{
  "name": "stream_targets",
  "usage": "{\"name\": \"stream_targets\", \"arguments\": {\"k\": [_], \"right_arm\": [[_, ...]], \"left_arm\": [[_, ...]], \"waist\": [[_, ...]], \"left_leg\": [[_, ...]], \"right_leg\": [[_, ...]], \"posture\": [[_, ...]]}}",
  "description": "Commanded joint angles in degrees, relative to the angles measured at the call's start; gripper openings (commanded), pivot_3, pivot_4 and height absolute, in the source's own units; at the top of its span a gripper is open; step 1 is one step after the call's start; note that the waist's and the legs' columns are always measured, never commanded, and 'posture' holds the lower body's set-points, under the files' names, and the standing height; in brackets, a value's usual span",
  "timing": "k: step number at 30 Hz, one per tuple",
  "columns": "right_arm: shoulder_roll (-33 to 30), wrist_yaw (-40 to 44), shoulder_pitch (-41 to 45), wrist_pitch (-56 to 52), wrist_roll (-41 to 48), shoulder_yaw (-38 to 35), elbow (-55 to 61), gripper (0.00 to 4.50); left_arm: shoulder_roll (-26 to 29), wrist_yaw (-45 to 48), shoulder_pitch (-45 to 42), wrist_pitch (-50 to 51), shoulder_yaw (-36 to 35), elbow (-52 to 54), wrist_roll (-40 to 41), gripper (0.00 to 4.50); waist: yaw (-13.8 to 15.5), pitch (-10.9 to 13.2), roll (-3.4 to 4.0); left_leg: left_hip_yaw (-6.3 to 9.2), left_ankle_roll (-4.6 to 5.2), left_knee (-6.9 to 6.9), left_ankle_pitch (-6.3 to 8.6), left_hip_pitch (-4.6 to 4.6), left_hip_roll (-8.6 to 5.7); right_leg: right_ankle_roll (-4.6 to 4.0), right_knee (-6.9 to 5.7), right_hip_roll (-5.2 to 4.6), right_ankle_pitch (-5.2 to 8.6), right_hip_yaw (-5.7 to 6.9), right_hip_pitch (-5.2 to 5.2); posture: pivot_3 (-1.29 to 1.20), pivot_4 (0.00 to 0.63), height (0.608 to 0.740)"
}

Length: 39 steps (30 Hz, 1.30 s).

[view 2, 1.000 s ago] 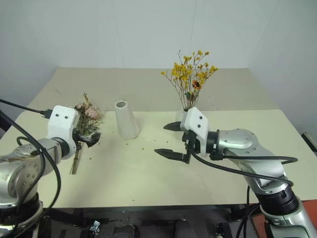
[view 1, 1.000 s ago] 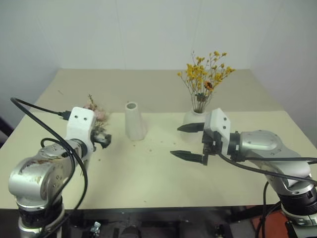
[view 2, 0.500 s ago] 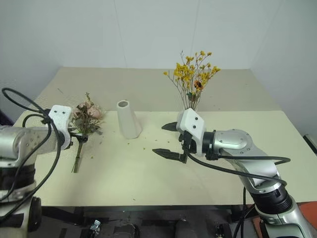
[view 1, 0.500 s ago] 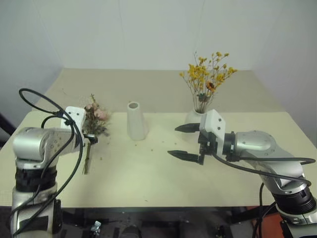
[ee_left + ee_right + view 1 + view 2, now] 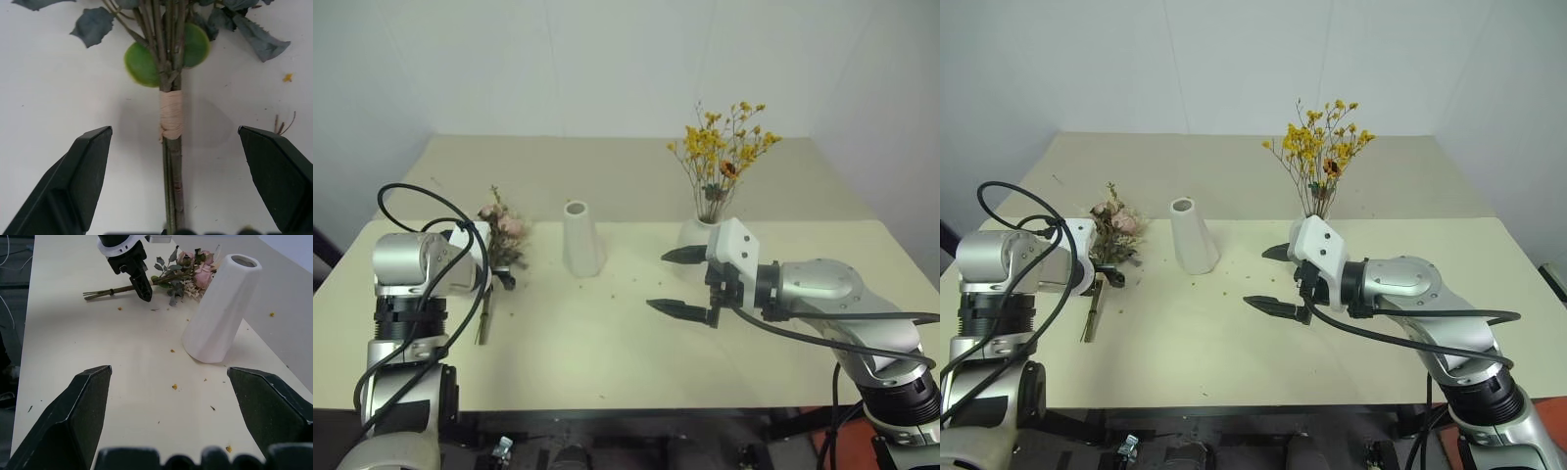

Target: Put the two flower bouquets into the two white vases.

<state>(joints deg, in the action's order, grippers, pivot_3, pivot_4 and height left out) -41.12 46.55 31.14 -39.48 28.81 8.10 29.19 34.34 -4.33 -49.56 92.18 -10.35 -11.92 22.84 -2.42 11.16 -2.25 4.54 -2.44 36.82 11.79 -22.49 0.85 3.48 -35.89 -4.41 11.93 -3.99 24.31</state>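
The pink rose bouquet [image 5: 502, 233] lies flat on the left of the cream table, stems [image 5: 484, 315] toward the front edge. My left gripper [image 5: 500, 278] hangs open just above it. In the left wrist view its fingers straddle the tan binding [image 5: 171, 113] on the stems without touching. The tall cone vase [image 5: 580, 241] stands empty mid-table. The squat vase [image 5: 696, 235] behind my right gripper holds the yellow bouquet [image 5: 723, 147]. My right gripper [image 5: 662, 282] hovers open and empty right of centre, facing the cone vase [image 5: 220, 313] and the roses [image 5: 190, 270].
Small dried petal crumbs [image 5: 174, 387] are scattered on the table around the cone vase. The table [image 5: 607, 362] runs back to a white wall. A black cable [image 5: 421, 196] loops off my left arm.
My left arm has stretched forward and dipped, bringing its open gripper down over the rose stems. The right arm has stayed put, and the bouquets and vases have not moved.
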Motion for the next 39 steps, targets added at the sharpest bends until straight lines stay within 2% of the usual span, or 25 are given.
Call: {"name": "stream_targets", "arguments": {"k": [1, 2, 5, 12, 17, 22, 25, 29, 32, 36, 39], "right_arm": [[-0.01, -0.62, 1.14, -0.25, 0.23, -1.88, 2.19, 4.49], [-0.09, -0.62, 1.21, -0.20, 0.17, -1.80, 2.11, 4.49], [-0.19, -0.60, 1.53, -0.11, 0.03, -1.71, 1.76, 4.50], [-0.04, -0.91, 1.38, -0.16, -0.03, -1.71, 1.80, 4.50], [-0.01, -1.11, 1.00, -0.10, -0.08, -1.80, 2.01, 4.50], [0.06, -1.49, 0.79, -0.10, -0.39, -1.89, 2.19, 4.50], [0.09, -2.03, 0.74, -0.12, -0.50, -2.12, 2.42, 4.50], [-0.02, -3.04, 0.64, -0.53, 0.13, -3.58, 2.78, 4.50], [-0.11, -4.05, 0.14, -1.17, 0.79, -5.24, 3.22, 4.50], [-0.10, -5.51, -1.22, -2.31, 1.47, -7.73, 4.19, 4.50], [-0.15, -6.85, -2.34, -2.97, 1.56, -8.75, 5.39, 4.50]], "left_arm": [[-0.60, 1.05, -2.31, -1.58, -1.18, -0.95, -2.60, 4.50], [-0.66, 1.45, -2.46, -2.14, -0.84, -1.51, -3.18, 4.50], [-0.77, 2.64, -2.90, -4.06, -0.42, -3.89, -4.72, 3.93], [-1.48, 4.30, -4.37, -10.37, -4.12, -11.04, -6.75, 1.71], [-1.73, 3.98, -4.21, -15.05, -1.71, -13.22, -9.55, 0.17], [-2.77, 3.55, -4.22, -18.32, -2.58, -10.95, -10.98, 0.13], [-3.73, 3.43, -4.13, -23.25, -4.85, -5.71, -10.54, 0.13], [-8.32, 3.39, -1.94, -40.76, -10.79, 4.98, -8.42, 0.13], [-8.86, 7.42, -2.01, -49.06, -12.35, 7.66, -6.35, 0.13], [-9.18, 15.31, -4.58, -54.83, -17.71, 7.31, 2.74, 0.13], [-7.41, 22.57, -5.89, -60.34, -17.49, 5.78, 5.45, 0.13]], "waist": [[-0.01, 0.00, 0.00], [-0.05, 0.00, 0.00], [-0.17, 0.00, 0.00], [-0.04, 0.00, 0.00], [-0.08, 0.00, 0.00], [-0.02, 0.00, 0.00], [0.01, 0.00, -0.01], [0.13, 0.00, -0.01], [0.14, 0.00, -0.01], [0.04, 0.00, -0.01], [0.04, 0.00, -0.01]], "left_leg": [[0.00, 0.00, 0.00, 0.00, 0.00, -0.01], [0.00, 0.00, 0.00, 0.00, 0.00, 0.00], [0.00, 0.00, 0.00, 0.00, 0.02, 0.00], [0.00, 0.00, 0.00, 0.00, 0.02, 0.00], [0.00, 0.00, 0.00, 0.00, 0.03, 0.00], [0.00, 0.00, 0.00, 0.00, 0.01, 0.00], [0.00, 0.00, 0.00, 0.00, -0.02, 0.00], [0.00, -0.02, 0.01, -0.01, -0.11, -0.01], [-0.01, -0.05, 0.02, -0.02, -0.14, -0.01], [-0.02, -0.04, 0.02, -0.03, -0.08, -0.01], [-0.02, -0.04, 0.04, -0.03, -0.10, -0.01]], "right_leg": [[0.00, 0.00, 0.00, 0.00, 0.00, 0.00], [0.00, 0.00, 0.00, 0.00, 0.00, 0.00], [0.00, -0.02, 0.00, 0.00, 0.00, 0.00], [0.00, -0.02, -0.01, -0.01, 0.00, 0.00], [0.00, -0.02, 0.00, -0.01, 0.00, -0.01], [0.00, -0.02, -0.01, -0.01, 0.00, -0.01], [-0.01, -0.02, -0.01, -0.02, 0.00, 0.01], [-0.42, 0.04, -0.04, -0.31, 0.00, 0.04], [-0.46, 0.08, -0.05, -0.37, 0.00, 0.05], [-0.45, 0.05, -0.02, -0.36, 0.00, 0.02], [-0.42, 0.07, -0.02, -0.35, 0.00, 0.01]], "posture": [[0.00, 0.150, 0.740], [0.00, 0.150, 0.740], [0.00, 0.150, 0.740], [0.00, 0.150, 0.740], [0.00, 0.150, 0.740], [0.00, 0.150, 0.740], [0.00, 0.150, 0.740], [0.00, 0.150, 0.740], [0.00, 0.150, 0.740], [0.00, 0.150, 0.740], [0.00, 0.150, 0.740]]}}
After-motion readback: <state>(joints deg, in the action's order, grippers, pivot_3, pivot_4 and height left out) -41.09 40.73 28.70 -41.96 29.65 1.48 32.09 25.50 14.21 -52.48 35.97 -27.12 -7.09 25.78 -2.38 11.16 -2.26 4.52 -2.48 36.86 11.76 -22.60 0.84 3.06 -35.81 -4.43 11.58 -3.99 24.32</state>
